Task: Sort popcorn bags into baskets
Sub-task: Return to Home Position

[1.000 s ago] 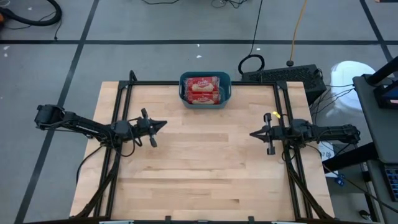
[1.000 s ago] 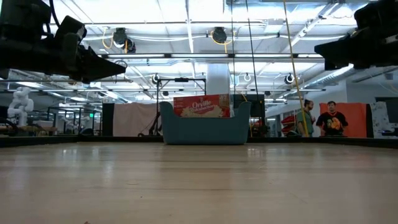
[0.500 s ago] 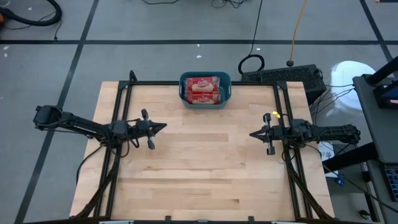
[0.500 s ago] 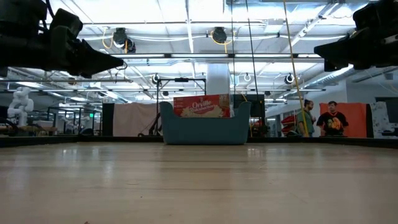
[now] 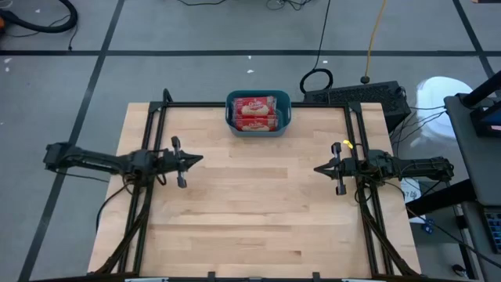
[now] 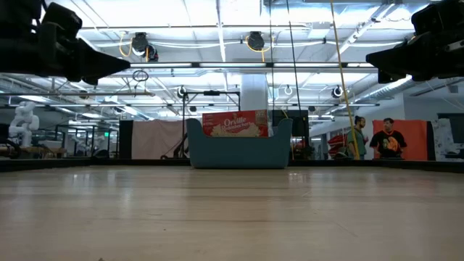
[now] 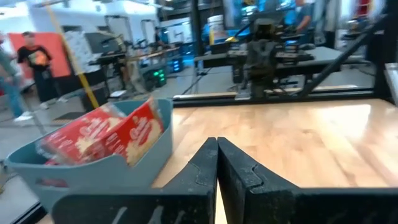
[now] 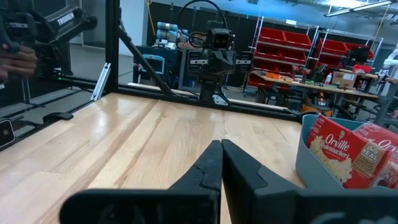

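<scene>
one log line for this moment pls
popcorn bags: in teal tub | left tool: shut, empty | right tool: shut, empty

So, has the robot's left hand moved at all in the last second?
Yes. The shut left hand has drawn back slightly toward the left edge of the pale wooden table, away from the teal-blue rounded plastic tub.

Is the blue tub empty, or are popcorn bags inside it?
Not empty. Red popcorn bags lie inside the blue tub, and the low view shows one rising above its rim.
</scene>
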Robot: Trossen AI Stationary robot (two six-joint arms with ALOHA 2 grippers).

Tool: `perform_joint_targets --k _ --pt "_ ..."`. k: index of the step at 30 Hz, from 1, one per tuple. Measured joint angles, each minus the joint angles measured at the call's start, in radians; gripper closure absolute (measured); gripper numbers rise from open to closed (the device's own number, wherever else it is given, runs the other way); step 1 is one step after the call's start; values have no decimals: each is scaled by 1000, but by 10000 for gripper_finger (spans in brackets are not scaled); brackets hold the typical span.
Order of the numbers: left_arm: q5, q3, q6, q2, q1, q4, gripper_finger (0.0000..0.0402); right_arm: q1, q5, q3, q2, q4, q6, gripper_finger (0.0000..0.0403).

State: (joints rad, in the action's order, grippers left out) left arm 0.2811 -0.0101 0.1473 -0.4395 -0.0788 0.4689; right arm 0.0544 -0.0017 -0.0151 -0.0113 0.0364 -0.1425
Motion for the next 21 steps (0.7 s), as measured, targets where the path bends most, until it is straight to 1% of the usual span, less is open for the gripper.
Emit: perform_joint_targets --k 3,9,15,21 --pt "-42 0 16 76 0 -67 397 0 0 0 0 0 0 403" --pt "-65 0 18 219 12 -213 392 0 0 0 0 1 0 403" --pt "-158 0 19 339 53 -308 398 0 0 0 0 1 0 403" --pt "-186 0 10 424 113 -433 393 0 0 0 0 1 0 403"
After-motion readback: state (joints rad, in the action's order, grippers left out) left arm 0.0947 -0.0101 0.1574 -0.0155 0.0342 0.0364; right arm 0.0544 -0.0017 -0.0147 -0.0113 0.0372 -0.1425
